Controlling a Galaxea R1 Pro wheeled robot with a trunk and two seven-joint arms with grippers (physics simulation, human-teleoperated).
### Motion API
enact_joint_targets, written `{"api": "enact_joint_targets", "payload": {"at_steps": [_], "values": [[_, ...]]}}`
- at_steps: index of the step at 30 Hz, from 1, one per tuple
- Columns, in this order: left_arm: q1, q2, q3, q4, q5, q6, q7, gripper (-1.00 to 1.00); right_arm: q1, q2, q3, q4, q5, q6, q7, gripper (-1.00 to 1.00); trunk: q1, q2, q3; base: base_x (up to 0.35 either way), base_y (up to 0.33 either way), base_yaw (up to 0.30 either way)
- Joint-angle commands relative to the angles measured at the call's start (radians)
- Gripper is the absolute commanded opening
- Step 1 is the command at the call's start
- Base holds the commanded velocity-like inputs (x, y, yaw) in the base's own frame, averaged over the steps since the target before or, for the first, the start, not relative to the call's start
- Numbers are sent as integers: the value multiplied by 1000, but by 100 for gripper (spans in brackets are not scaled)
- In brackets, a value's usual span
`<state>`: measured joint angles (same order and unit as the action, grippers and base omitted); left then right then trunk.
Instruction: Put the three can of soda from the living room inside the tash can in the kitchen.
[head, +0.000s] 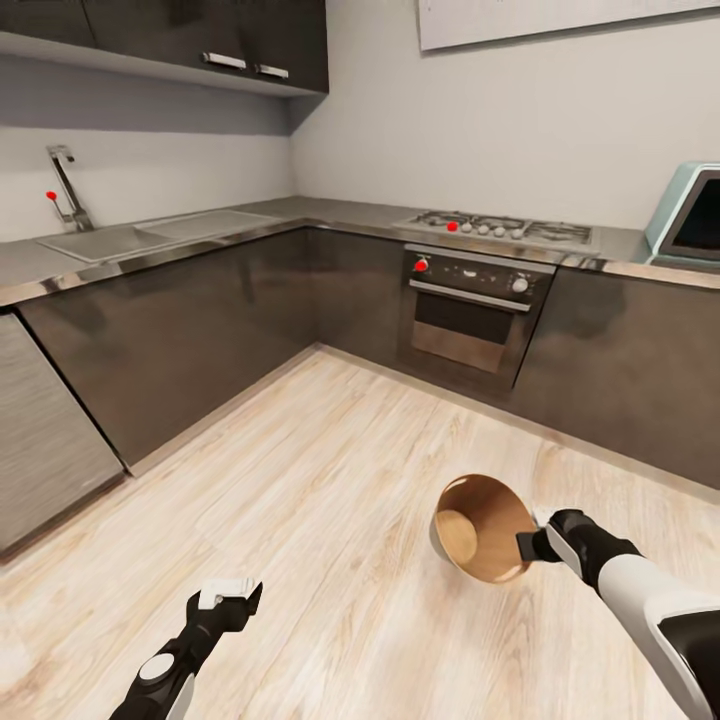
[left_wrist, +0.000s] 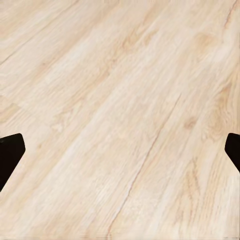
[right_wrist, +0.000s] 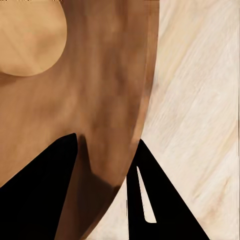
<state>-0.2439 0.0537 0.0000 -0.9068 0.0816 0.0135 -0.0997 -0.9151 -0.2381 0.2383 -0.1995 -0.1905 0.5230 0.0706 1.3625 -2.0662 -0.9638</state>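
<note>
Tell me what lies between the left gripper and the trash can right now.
Only bare pale wood floor lies between the left gripper and the trash can, as the head view shows. No soda can sits on that stretch.

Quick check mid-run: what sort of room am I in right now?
A kitchen, by the look of it: a gas hob over a built-in oven, a sink with a tap set in the L-shaped counter, and dark cabinets. The right gripper grips the trash can's rim above the pale wood floor.

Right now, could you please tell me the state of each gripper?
Left gripper: open, empty, above the floor.
Right gripper: shut on the trash can rim.
</note>
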Motion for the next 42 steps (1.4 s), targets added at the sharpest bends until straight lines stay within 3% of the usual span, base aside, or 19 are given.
{"api": "enact_joint_targets", "payload": {"at_steps": [1,11,16,19,23,24,27,36,39,42], "values": [[0,0,0,4,0,-1,0,100,0,0,-7,-6,-8,10,0,-100,-4,7,3,0,0,0],[0,0,0,21,0,-13,0,100,1,-1,-11,-136,-18,139,3,-100,-42,77,35,0,0,0],[0,0,0,22,0,-13,0,100,27,-1,-13,-197,-19,161,3,-100,-61,112,50,0,0,0],[0,0,0,22,0,-13,0,100,68,-1,-15,-287,-19,173,7,-100,-73,133,60,0,0,0],[0,0,0,22,0,-14,0,100,198,-19,-29,-533,-19,242,11,-100,-88,161,72,0,0,0],[0,0,0,22,0,-14,0,100,260,-28,-68,-650,-19,290,12,-100,-92,168,75,0,0,0],[0,-1,0,22,0,-14,0,100,304,-32,-104,-736,-19,326,17,-100,-104,189,85,0,0,0],[0,-1,0,22,-1,-14,0,100,437,-55,-132,-906,-12,345,36,-100,-138,252,113,0,0,0],[0,-1,0,22,-1,-14,0,100,468,-78,-134,-926,-14,341,38,-100,-150,273,122,0,0,0],[0,-1,0,22,-1,-14,0,100,490,-85,-142,-930,-15,339,39,-100,-161,294,132,0,0,0]]}}
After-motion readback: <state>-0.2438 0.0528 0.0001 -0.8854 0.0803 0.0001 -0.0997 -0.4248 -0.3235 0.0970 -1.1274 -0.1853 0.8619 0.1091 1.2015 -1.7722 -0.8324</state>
